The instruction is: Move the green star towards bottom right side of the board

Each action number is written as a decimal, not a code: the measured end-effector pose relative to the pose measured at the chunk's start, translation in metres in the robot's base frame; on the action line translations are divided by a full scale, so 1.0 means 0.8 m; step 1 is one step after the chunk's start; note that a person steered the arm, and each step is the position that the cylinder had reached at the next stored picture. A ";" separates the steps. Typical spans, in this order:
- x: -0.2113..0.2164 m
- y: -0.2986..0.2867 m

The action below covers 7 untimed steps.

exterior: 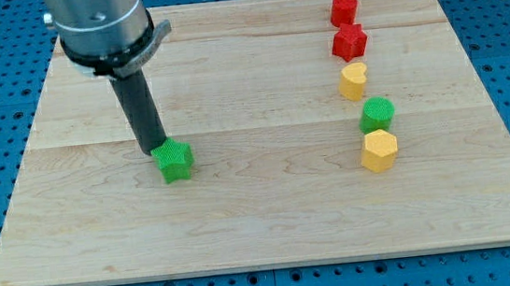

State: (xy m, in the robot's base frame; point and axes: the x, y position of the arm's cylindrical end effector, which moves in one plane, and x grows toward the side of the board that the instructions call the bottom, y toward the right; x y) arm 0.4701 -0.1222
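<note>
The green star (pixel 175 160) lies on the wooden board (pixel 271 207), left of the middle. My tip (pixel 155 149) stands at the star's upper left edge, touching it or nearly so. The dark rod rises from there toward the view's top left, under the arm's grey housing (pixel 99 26).
A column of blocks stands on the right: a red cylinder (pixel 343 9), a red star (pixel 349 42), a yellow heart (pixel 353 81), a green cylinder (pixel 377 113) and a yellow hexagon (pixel 379 150). The arm hides the board's top left corner.
</note>
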 end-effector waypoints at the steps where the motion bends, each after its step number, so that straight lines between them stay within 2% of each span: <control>1: 0.042 0.023; 2: 0.061 0.093; 3: 0.076 0.125; 4: 0.103 0.104; 6: 0.119 0.186; 7: 0.119 0.147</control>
